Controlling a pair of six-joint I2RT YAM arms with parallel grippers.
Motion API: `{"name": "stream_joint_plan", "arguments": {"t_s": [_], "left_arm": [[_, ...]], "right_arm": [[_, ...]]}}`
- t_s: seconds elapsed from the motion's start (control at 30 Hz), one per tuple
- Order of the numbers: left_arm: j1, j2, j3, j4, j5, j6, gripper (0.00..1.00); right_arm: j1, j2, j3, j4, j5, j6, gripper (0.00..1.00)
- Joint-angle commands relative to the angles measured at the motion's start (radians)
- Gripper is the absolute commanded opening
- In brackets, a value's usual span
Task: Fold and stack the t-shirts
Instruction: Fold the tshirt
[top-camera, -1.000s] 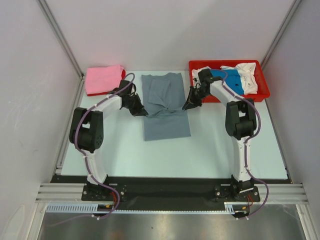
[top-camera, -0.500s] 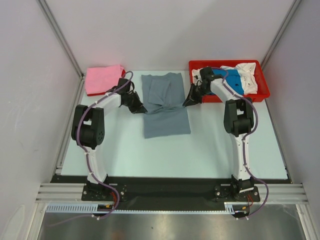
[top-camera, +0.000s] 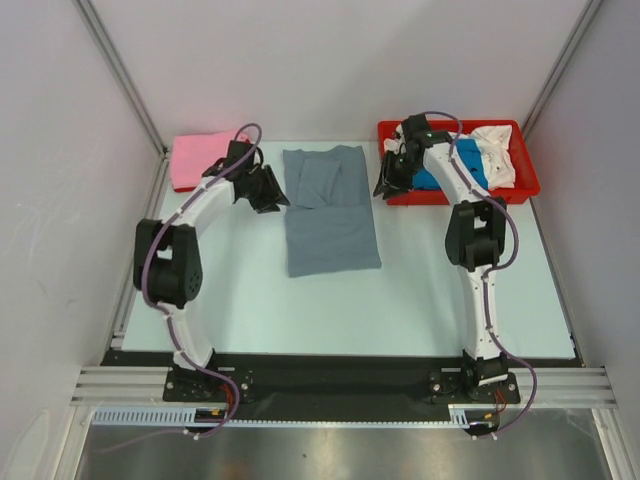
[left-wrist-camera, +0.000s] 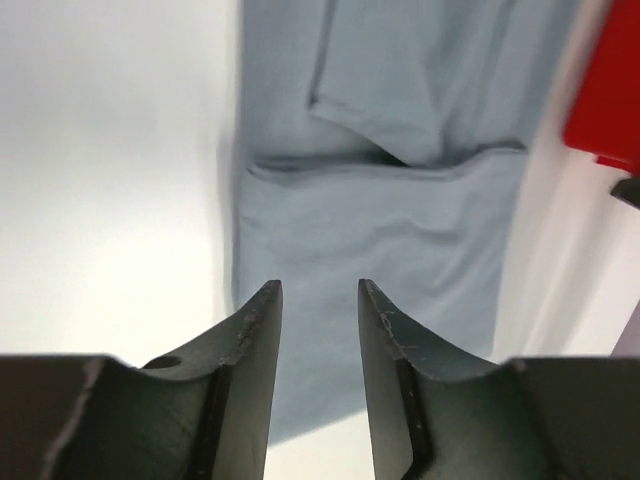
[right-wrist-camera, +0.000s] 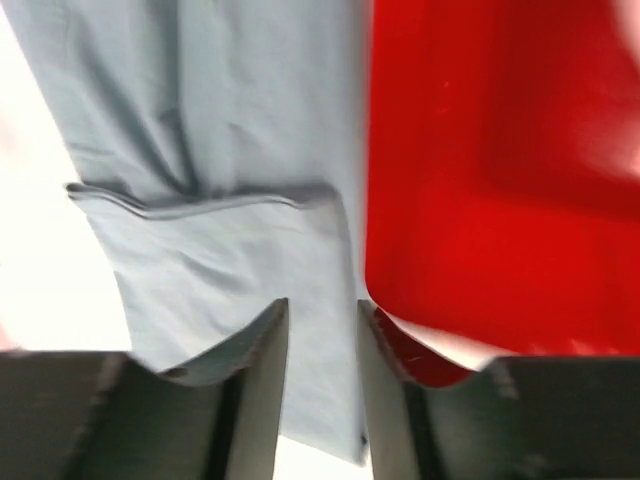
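**Slate grey t-shirt let go, both arms backing off**

The slate grey short-sleeved cotton t-shirt (top-camera: 330, 215) is lying flat in the far middle of the pale table (top-camera: 430, 300), between the two arms. A second ago I was watching both grippers pinch its side edges at mid-length, with the cloth bunched and wrinkled between them. Now that bunching is gone. A straight cloth edge is running across the shirt, the near panel is looking smooth, and the far part is showing its tucked flaps.

The red plastic tray (top-camera: 470, 198) at the far right is holding the bright blue shirt (top-camera: 468, 158) and the white shirt (top-camera: 495, 148), both crumpled and not yet folded. The folded pink shirt (top-camera: 205, 158) is waiting at the far left corner as the pile.

The left gripper (top-camera: 275, 200) is now sitting just off the grey shirt's left edge, further from me than before. Its wrist view is showing the fingers parted a moderate way with nothing between them. The right gripper (top-camera: 388, 186) is hanging over the gap between shirt and tray, its fingers also a little apart and empty.

I am reading this as one fold just finished. The shirt is looking too long for the pile, so I am expecting another fold before carrying it over.
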Motion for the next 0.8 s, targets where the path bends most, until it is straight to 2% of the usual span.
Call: {"name": "stream_joint_plan", "arguments": {"t_s": [0.0,0.03,0.13,0.2,0.23,0.27,0.3,0.33,0.4,0.5,0.63,0.77], "left_arm": [[-0.028,-0.193,-0.029,-0.007,-0.022,0.092,0.42],[-0.040,-0.209,-0.076,0.001,-0.010,0.093,0.42],[-0.069,-0.280,-0.209,0.091,0.079,0.073,0.41],[-0.092,-0.288,-0.273,0.148,0.181,0.029,0.32],[-0.120,-0.283,-0.328,0.216,0.217,0.011,0.27],[-0.136,-0.274,-0.354,0.255,0.251,-0.005,0.18],[-0.150,-0.263,-0.374,0.286,0.295,-0.032,0.13],[-0.172,-0.248,-0.392,0.291,0.289,-0.036,0.07],[-0.184,-0.240,-0.415,0.292,0.260,-0.025,0.06],[-0.183,-0.204,-0.410,0.245,0.251,0.016,0.02],[-0.181,-0.196,-0.428,0.211,0.220,0.050,0.03],[-0.180,-0.171,-0.471,0.219,0.222,0.059,0.01]], "right_arm": [[0.007,-0.129,-0.073,-0.108,0.233,-0.084,0.40],[0.017,-0.203,-0.121,-0.088,0.234,-0.090,0.40],[0.051,-0.281,-0.279,-0.053,0.202,-0.086,0.40],[0.105,-0.358,-0.379,0.060,0.048,-0.046,0.33],[0.123,-0.373,-0.492,0.111,-0.021,-0.020,0.31],[0.160,-0.396,-0.537,0.203,-0.122,0.018,0.26],[0.178,-0.397,-0.579,0.238,-0.149,0.070,0.18],[0.201,-0.392,-0.617,0.260,-0.177,0.095,0.16],[0.253,-0.366,-0.637,0.312,-0.255,0.125,0.09],[0.298,-0.328,-0.653,0.363,-0.316,0.157,0.06],[0.307,-0.265,-0.659,0.378,-0.378,0.175,0.03],[0.303,-0.222,-0.662,0.334,-0.396,0.119,0.03]]}}
